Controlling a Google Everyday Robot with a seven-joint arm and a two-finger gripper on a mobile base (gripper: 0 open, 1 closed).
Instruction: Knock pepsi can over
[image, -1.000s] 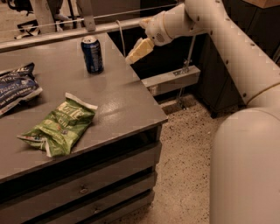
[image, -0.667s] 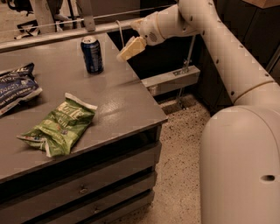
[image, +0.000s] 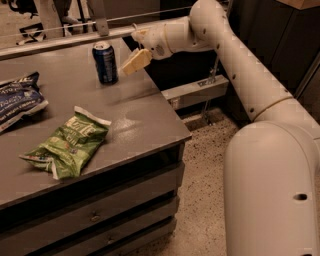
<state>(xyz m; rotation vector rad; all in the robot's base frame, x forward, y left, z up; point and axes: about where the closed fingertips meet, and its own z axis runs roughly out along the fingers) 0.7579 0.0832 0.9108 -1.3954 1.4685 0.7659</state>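
Note:
The pepsi can (image: 105, 62) is a small dark-blue can with a silver top. It stands upright near the far right part of the grey table (image: 135, 125). My gripper (image: 135, 61) is at the end of the white arm, just to the right of the can at about its height, a small gap apart from it. Its pale fingers point left and down toward the can.
A green snack bag (image: 70, 145) lies on the table's front middle. A blue crinkled snack bag (image: 17, 100) lies at the left edge. A metal rail runs along the table's far side. The table's right edge drops to speckled floor.
My gripper has moved left along the table's far right edge, from well right of the can to close beside it. The can still stands upright.

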